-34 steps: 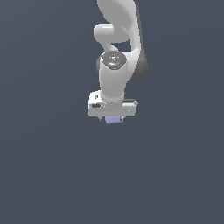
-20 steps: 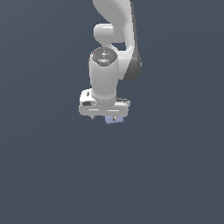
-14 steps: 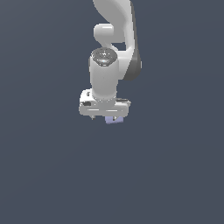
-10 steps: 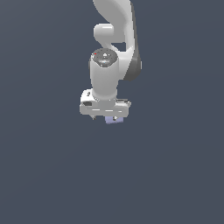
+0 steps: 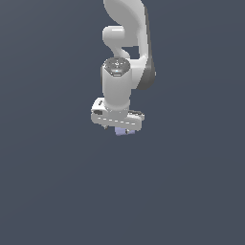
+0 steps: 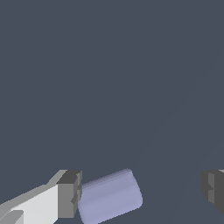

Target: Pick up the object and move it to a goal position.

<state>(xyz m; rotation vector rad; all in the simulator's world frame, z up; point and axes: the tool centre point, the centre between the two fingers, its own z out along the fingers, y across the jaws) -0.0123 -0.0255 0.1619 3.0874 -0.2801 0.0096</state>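
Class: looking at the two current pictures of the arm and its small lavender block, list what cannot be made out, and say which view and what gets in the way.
- Exterior view: most of the block is hidden under the gripper.
- Exterior view: the fingers are too small to tell apart.
- Wrist view: the block lies beside one finger; whether they touch is unclear.
- Wrist view: the other finger is cut off by the edge.
- Neither view shows a goal marker.

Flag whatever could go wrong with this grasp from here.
1. In the wrist view the lavender block lies tilted, next to one finger pad and far from the other. Closing the open gripper may push or roll it instead of clamping it.
2. In the exterior view the hand hides most of the block, so alignment is hard to confirm.
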